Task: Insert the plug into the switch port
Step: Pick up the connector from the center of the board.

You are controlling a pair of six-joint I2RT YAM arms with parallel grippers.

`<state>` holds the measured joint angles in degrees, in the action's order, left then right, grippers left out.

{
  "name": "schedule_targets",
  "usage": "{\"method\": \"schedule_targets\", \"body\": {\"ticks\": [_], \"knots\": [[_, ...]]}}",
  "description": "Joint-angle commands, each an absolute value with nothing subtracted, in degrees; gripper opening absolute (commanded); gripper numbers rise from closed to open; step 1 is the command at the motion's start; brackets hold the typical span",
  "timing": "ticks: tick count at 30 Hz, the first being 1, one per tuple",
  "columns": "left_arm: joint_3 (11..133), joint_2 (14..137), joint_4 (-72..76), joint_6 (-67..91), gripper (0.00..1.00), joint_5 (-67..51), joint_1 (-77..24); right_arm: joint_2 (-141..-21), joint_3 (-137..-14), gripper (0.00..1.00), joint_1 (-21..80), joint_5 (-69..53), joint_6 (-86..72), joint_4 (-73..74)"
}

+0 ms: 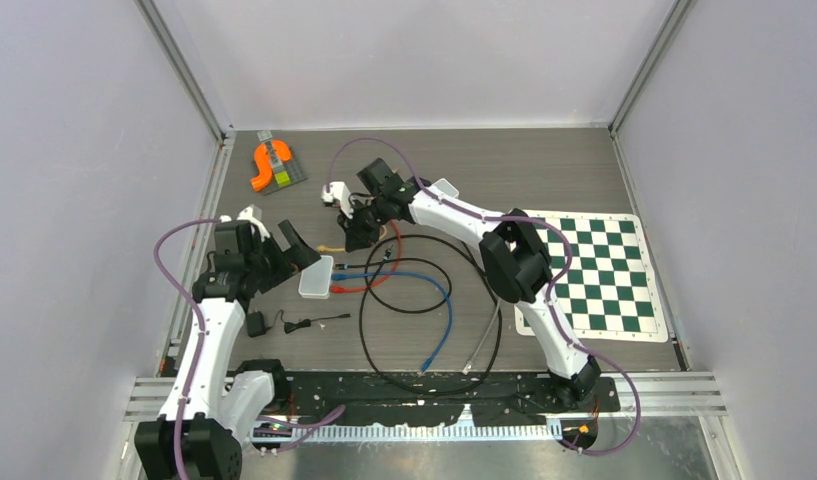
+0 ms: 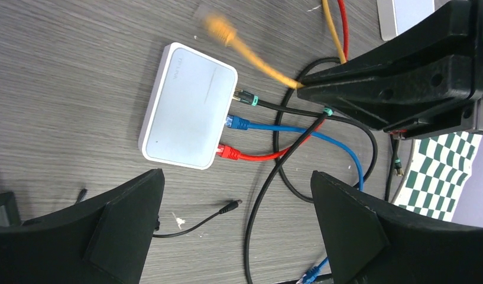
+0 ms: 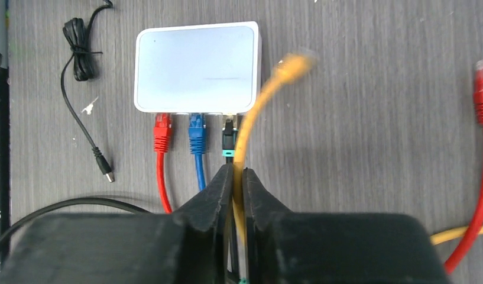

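Plug (image 3: 292, 62) hangs free to aim at the switch (image 3: 196, 68) at nine o'clock: right gripper (image 3: 239, 177) pinches its cable (image 3: 245, 148), left gripper (image 2: 237, 176) spread.

White switch (image 3: 196, 68), faint grey line on top. At its ports: red cable (image 3: 161, 133), blue cable (image 3: 196, 135), black cable (image 3: 227, 142) with a teal band. Loose yellow-orange cable (image 3: 246, 148), its plug (image 3: 292, 62) same colour, blurred. Dark grey wood-grain surface (image 1: 544, 170). Green-and-white checkered mat (image 1: 604, 270). Orange block (image 1: 262, 165) on a grey plate (image 1: 292, 173), small green patch. Black right end effector (image 3: 239, 177), black left end effector (image 2: 237, 176).
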<state>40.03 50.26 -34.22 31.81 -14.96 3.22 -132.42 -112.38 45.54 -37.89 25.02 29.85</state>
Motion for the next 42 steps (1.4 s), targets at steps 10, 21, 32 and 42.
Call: {"method": "schedule_targets", "body": {"ticks": [10, 21, 32, 42], "knots": [[43.4, 52.13, -26.55, 35.22, 0.92, -25.79, 4.13, -117.77, -106.28, 0.05, 44.91, -33.32, 27.51, 17.73], [47.44, 55.11, -16.42, 44.87, 0.88, -34.84, 5.08, -97.49, -74.44, 0.05, 44.73, -31.58, 26.64, -12.81], [46.95, 57.15, -7.15, 54.33, 0.8, -39.95, 5.3, -86.35, -57.61, 0.05, 45.57, -30.27, 27.19, -27.53], [45.02, 64.69, 8.57, 59.47, 0.75, -51.15, 5.27, -83.4, -52.8, 0.05, 46.84, -29.85, 25.87, -33.39]]}}
